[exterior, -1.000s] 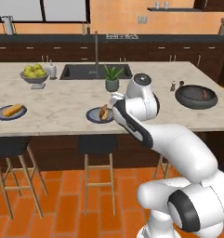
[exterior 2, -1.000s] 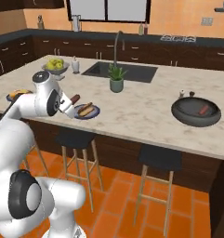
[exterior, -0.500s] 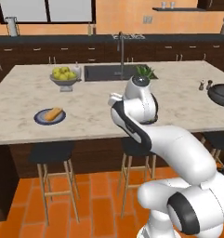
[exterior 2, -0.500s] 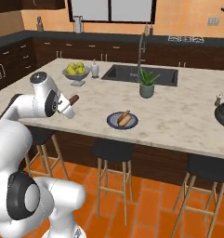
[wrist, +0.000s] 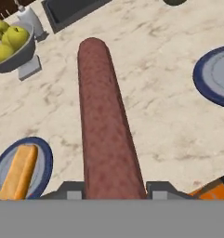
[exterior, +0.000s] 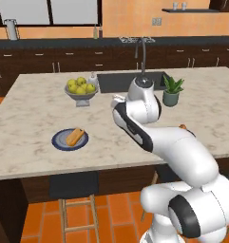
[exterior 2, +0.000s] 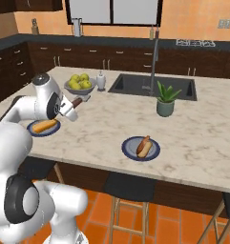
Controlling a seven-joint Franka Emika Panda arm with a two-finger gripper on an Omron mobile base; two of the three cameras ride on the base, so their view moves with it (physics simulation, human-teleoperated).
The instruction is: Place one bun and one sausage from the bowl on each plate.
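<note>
The gripper was pinching the sausage by one end, jaws closed on its lower part, so that the rod stuck out ahead of the hand along the line of the fingers; in the hand view it ran up the middle of the picture, rounded tip far from the hand. In the right base view the sausage showed as a short dark stub beyond the white hand, carried above the counter and not touching it. Judged reason for this hold: an end grip leaves most of the length free to be laid flat on a plate. The near plate lay just beside the hand, below and to its left in the right base view, and carried a bun only, lying to one side of centre with bare plate beside it; that gap looked like the intended spot. The second plate stood well apart toward the middle of the counter and already held a bun with a sausage on it, so that half of the task appeared done. A fruit bowl of yellow-green apples stood behind the hand, near the sink, and a potted plant further along. Step in hand, as I judged it: carrying the sausage over to the bun-only plate; lowering and release not yet done.
</note>
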